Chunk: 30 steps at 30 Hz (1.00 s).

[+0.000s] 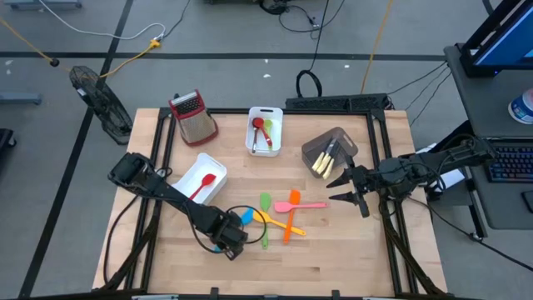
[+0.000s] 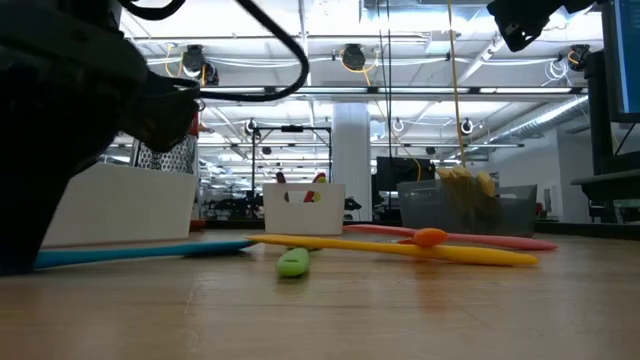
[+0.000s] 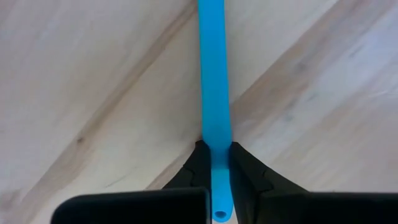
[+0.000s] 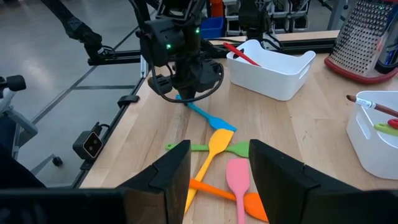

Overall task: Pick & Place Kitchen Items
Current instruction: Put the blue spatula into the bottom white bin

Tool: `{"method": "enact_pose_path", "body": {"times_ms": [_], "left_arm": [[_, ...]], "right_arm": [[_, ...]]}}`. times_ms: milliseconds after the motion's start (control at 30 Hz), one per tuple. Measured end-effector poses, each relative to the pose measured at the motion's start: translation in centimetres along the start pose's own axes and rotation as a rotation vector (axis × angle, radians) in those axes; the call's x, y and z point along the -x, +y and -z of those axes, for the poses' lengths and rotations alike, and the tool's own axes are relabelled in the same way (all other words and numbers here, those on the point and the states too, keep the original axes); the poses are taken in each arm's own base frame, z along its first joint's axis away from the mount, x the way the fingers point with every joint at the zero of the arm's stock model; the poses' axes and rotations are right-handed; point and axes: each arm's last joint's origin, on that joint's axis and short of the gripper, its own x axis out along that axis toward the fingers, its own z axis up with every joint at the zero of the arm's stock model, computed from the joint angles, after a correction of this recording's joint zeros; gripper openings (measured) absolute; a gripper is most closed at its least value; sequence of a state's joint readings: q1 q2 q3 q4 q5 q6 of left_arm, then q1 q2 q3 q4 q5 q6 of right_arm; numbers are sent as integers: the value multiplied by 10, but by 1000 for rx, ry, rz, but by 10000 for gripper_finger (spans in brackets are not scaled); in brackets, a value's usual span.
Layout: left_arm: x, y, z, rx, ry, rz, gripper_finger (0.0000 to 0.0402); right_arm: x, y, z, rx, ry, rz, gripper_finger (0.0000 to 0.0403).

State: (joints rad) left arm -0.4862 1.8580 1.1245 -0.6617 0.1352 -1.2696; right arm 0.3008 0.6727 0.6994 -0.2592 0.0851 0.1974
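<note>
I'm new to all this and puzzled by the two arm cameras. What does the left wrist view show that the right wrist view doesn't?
Only the left wrist view shows the grip up close: the left gripper shut on the blue utensil's handle, over bare wood.

Only the right wrist view shows the surroundings: the right gripper open and empty, yellow spatula, pink spatula, green utensil, two white bins, and the grater.

Both show the blue utensil and the wooden table.

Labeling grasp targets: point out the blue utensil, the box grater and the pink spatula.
blue utensil [image 3: 214, 93], left wrist view, mid-handle.
box grater [image 1: 194, 118], high view, metal body.
pink spatula [image 4: 237, 174], right wrist view, blade.
</note>
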Motion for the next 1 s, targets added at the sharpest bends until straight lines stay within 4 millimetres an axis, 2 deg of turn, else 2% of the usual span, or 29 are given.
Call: {"method": "enact_pose_path", "body": {"times_ms": [333, 867, 1000], "left_arm": [[1, -7, -3, 1, -37, 62, 10], [4, -3, -2, 44, -41, 21, 3], [16, 0, -5, 57, -125, 25, 2]], "right_arm": [[0, 0, 0, 0, 0, 0, 155], [0, 0, 0, 0, 0, 0, 155], [0, 0, 0, 0, 0, 0, 155]]}}
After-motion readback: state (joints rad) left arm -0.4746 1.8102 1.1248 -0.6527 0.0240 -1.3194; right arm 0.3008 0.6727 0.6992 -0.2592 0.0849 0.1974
